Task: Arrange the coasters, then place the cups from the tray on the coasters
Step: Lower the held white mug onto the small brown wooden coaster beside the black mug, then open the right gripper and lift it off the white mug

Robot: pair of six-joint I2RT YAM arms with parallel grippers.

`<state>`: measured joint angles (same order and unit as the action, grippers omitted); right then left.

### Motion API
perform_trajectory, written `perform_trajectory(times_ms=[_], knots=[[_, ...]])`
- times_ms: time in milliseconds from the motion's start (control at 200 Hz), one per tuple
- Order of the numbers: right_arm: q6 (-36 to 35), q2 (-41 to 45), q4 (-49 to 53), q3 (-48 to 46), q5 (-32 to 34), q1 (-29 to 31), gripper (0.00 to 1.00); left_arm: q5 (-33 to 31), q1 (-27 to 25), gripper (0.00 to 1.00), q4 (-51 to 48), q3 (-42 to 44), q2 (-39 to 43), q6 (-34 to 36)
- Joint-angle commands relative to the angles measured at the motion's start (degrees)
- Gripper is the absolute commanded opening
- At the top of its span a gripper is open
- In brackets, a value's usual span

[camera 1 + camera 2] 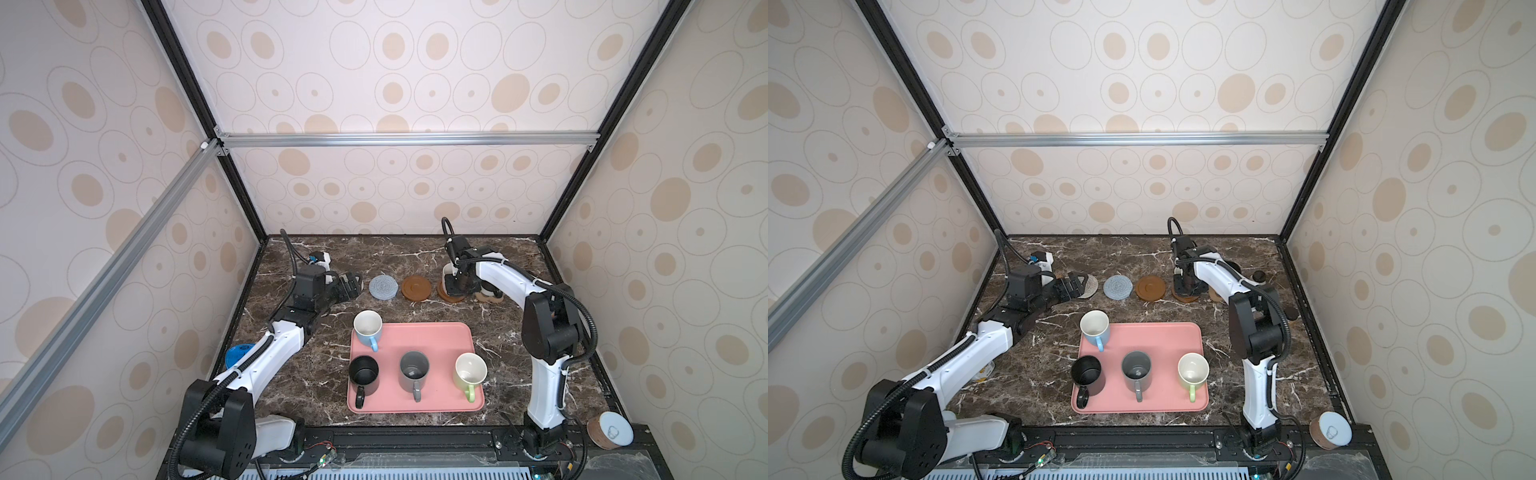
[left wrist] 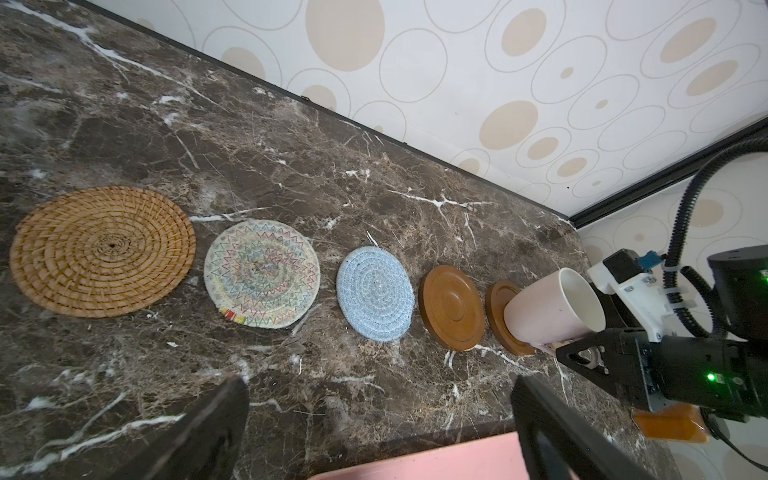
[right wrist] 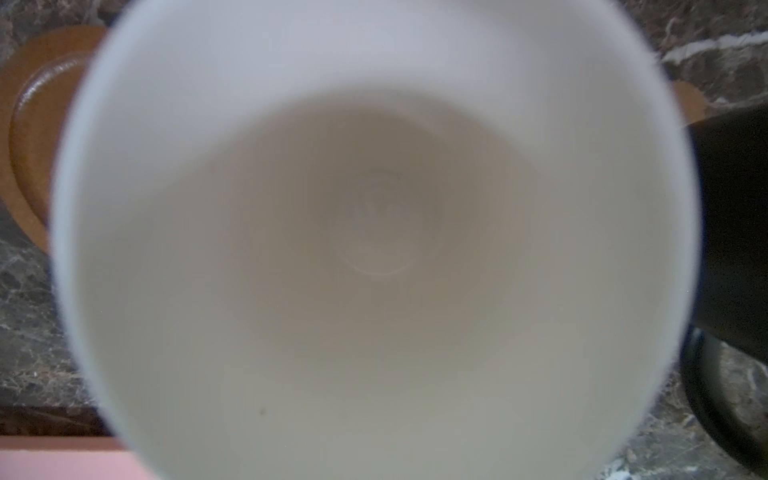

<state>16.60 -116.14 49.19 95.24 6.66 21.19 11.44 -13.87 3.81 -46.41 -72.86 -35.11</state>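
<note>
Coasters [image 2: 262, 272] are lying lined up, right gripper [image 2: 582, 352] is clamping pink cup [image 2: 552, 307] at wooden disc [image 2: 500, 301], left gripper [image 1: 348, 286] is hanging open, four cups [image 1: 414, 368] are waiting on tray [image 1: 440, 334].

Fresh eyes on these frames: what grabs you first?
The pink tray sits front centre with four cups: light blue cup, black cup, grey cup, pale green cup. Behind it coasters line the back: rattan coaster, cream coaster, grey-blue coaster, wooden disc. The right gripper holds a pale pink cup at a second wooden disc.
</note>
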Motion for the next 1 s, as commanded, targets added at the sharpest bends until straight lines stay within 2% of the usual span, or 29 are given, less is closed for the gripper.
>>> perform_trajectory(times_ms=[0, 540, 995], knots=[[1.06, -0.23, 0.03, 1.27, 1.01, -0.37, 0.14, -0.12, 0.45, 1.0, 0.14, -0.61, 0.74, 1.02], [3.15, 1.6, -0.23, 0.12, -1.25, -0.35, 0.28, -0.19, 0.43, 1.0, 0.23, 0.0, 1.58, 0.97], [3.35, 6.47, 0.93, -1.24, -0.43, -0.28, 0.38, -0.15, 0.51, 1.0, 0.34, 0.2, 1.7, 0.78]])
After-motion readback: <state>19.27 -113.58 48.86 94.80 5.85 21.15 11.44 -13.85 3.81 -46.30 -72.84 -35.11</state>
